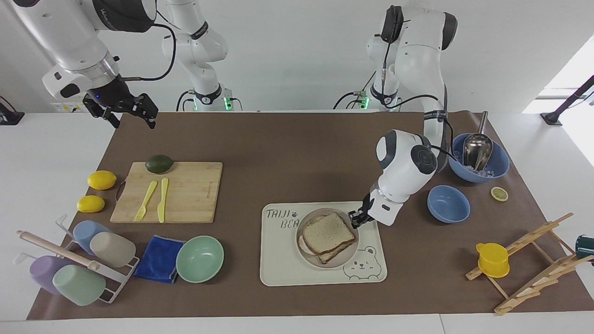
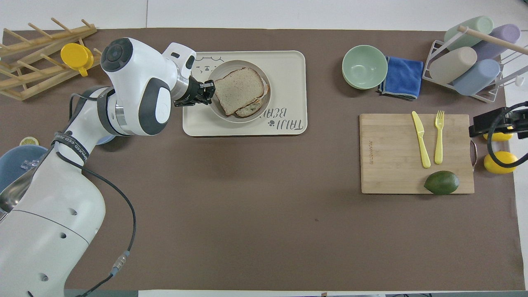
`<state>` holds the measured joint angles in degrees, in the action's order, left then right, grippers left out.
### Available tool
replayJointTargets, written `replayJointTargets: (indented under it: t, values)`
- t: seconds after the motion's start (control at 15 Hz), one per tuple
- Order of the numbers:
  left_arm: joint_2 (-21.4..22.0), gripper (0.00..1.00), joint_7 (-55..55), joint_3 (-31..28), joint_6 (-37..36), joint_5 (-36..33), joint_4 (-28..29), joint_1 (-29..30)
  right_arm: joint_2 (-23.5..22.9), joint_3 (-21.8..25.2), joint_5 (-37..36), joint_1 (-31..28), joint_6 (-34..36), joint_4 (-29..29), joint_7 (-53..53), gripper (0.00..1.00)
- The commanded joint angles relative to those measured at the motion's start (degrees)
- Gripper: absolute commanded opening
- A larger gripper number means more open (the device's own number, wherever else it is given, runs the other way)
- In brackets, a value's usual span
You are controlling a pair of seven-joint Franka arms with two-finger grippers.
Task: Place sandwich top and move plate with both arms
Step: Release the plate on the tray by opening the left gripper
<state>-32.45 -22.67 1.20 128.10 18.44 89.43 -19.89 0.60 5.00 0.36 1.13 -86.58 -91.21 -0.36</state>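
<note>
Facing view: plate (image 1: 307,253) rim is pinched in the closed left gripper (image 1: 356,219), sat on the one tray (image 1: 287,273). Two slices are stacked on it, sandwich top (image 1: 328,233) uppermost. Right gripper (image 1: 132,113) is parked wide open, holding nothing, over the table corner.

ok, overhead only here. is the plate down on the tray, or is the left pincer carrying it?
Observer: Facing view shows the plate low on the tray, no gap visible under it. The left pincer is shut on its rim.
Operator: Right pincer? It's cut off at my edge.
Observer: The right pincer is raised over the mat corner at the right arm's end, open and empty.
Operator: Anything hidden under the left arm?
Observer: A small blue bowl on the mat, beside the tray.
</note>
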Motion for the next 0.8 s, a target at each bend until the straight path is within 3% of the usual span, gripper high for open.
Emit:
replayJointTargets:
  t: [0.0,0.07,0.2,0.27,0.47,0.73]
  values:
    - [1.08,0.15,3.06,-0.5,1.89,0.63,1.8,-0.68,1.16,-0.08,-0.1,-0.26,0.18,-1.08,-0.44,1.0]
    - [1.08,0.48,4.64,-0.5,1.8,0.63,1.8,-0.5,1.16,-0.08,-0.1,-0.26,0.18,-1.08,-0.44,1.0]
    - [1.08,0.95,6.06,-0.59,1.54,0.28,1.54,0.03,1.16,-0.08,-0.1,-0.26,0.18,-1.08,-0.44,1.0]
    - [1.08,1.0,6.32,-0.5,1.1,-1.64,1.19,0.29,1.16,-0.08,-0.1,-0.26,0.18,-1.08,-0.44,1.0]
    - [1.16,1.0,7.02,-0.5,-1.7,-7.17,-0.83,2.57,1.16,-0.08,-0.1,-0.26,0.18,-1.08,-0.44,1.0]
    - [7.82,1.0,8.44,-0.59,-7.06,-12.64,-0.75,5.65,1.16,-0.08,-0.1,-0.26,0.18,-1.08,-0.44,1.0]
